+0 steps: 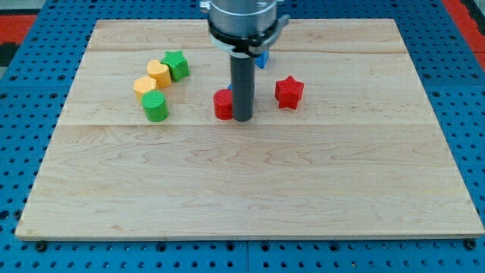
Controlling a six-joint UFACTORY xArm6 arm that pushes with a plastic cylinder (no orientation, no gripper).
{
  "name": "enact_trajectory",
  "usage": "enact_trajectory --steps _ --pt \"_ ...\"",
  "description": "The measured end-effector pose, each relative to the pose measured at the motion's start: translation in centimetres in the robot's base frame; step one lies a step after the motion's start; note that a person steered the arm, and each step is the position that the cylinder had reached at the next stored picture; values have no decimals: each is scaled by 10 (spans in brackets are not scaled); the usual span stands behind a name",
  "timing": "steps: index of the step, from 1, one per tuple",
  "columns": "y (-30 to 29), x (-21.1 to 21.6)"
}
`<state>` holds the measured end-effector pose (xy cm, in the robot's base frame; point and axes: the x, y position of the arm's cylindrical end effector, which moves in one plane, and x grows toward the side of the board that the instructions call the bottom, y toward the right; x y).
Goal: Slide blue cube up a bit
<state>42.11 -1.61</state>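
Note:
My tip (243,119) rests on the wooden board (242,189) near the middle, touching or almost touching the right side of a red cylinder (222,105). A blue block (262,59) shows just above and to the right of the rod. The arm's body hides most of it, so I cannot make out its shape. A small sliver of blue (229,90) shows at the rod's left edge, above the red cylinder. A red star (289,92) lies to the right of the rod.
At the upper left is a cluster: a green star (176,65), two yellow blocks (158,73) (145,86) and a green cylinder (154,106). The board lies on a blue pegboard (23,114).

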Motion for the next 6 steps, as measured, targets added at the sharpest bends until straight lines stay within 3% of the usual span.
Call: enact_trajectory --steps 2,3,4,6 --pt "-41 13" --pt "-11 9" --pt "18 -15" --pt "-5 -43"
